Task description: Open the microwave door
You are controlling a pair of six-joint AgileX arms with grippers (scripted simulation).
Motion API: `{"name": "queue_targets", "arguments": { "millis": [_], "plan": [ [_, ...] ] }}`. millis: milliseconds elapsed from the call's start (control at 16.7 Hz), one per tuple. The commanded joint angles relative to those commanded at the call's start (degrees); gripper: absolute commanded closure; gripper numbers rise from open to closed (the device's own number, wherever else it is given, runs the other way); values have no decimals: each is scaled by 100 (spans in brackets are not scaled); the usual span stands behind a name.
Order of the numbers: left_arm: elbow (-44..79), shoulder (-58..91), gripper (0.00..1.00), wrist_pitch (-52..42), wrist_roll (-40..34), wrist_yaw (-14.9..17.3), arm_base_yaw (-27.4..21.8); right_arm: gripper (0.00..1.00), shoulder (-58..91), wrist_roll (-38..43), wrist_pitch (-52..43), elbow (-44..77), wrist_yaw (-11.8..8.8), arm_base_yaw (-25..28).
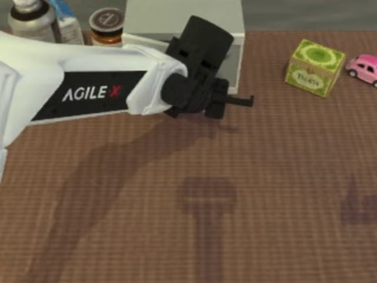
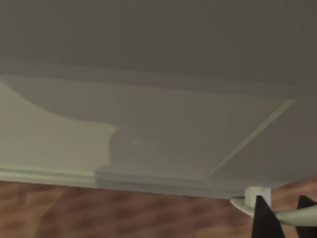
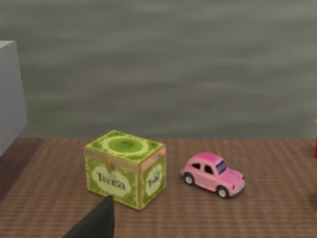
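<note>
The microwave is a light grey box at the back centre of the table. My left arm reaches across from the left, and my left gripper is right in front of the microwave's front right part. The microwave door fills the left wrist view with its pale framed window. Its slim white handle runs between the two black fingertips, and the left gripper is shut on it. In the top view the arm hides most of the door. My right gripper is parked outside the top view, and only a dark edge of it shows.
A green-yellow tea box stands to the right of the microwave, and a pink toy car is near the table's right edge. Several jars and bottles crowd the back left corner.
</note>
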Motion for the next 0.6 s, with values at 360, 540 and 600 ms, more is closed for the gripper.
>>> {"name": "queue_targets", "arguments": {
  "millis": [360,540,600],
  "plan": [
    [0,0,100,0,0,0,0,0,0,0,0,0,0,0],
    [-39,-22,100,24,30,71,-26,0,0,0,0,0,0,0],
    [-83,-57,100,51,70,93,-9,0,0,0,0,0,0,0]
  ]
}}
